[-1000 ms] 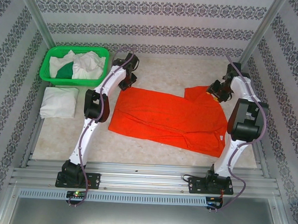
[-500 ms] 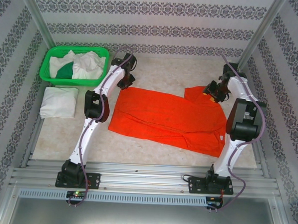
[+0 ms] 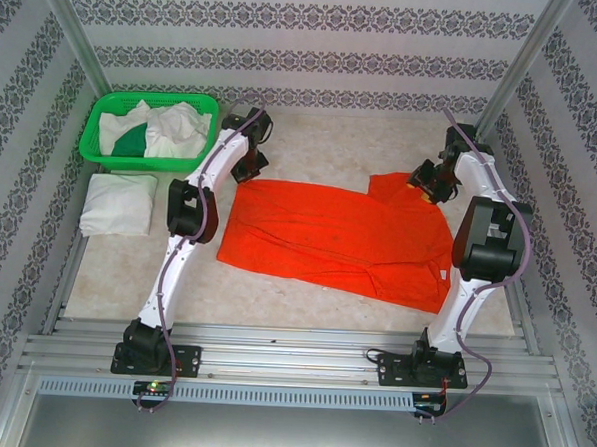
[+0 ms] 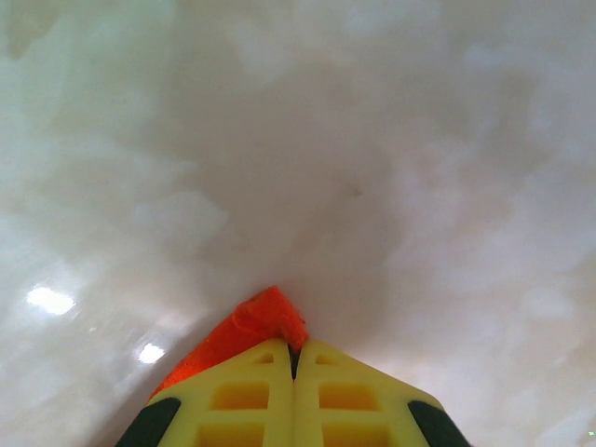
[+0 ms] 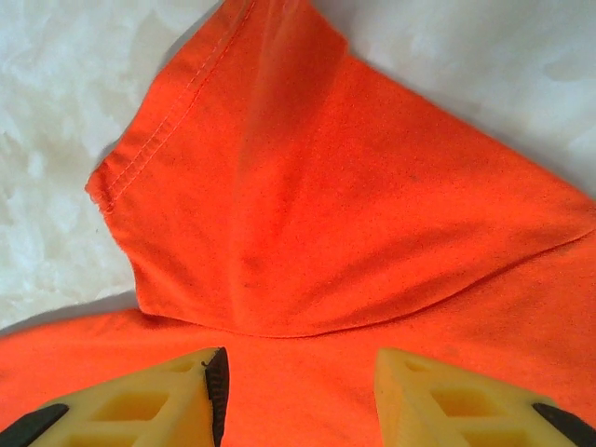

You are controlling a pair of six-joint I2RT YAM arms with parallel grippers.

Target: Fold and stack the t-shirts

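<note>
While tight on orange-red t-shirt [image 3: 338, 236] corner, left gripper [image 4: 294, 349]; right gripper [image 5: 300, 365] spread over sleeve [image 5: 307, 186]; label [image 3: 444, 276] illegible.

The top camera sits high up behind the arms and looks down on the whole table [image 3: 313, 144], far above the orange-red t-shirt [image 3: 328, 235]. The left wrist camera looks past the left gripper [image 4: 295, 354], very near that shirt's corner. The right wrist camera looks down past the right gripper [image 5: 300, 368], very near the shirt's sleeve. All three see this shirt.
</note>
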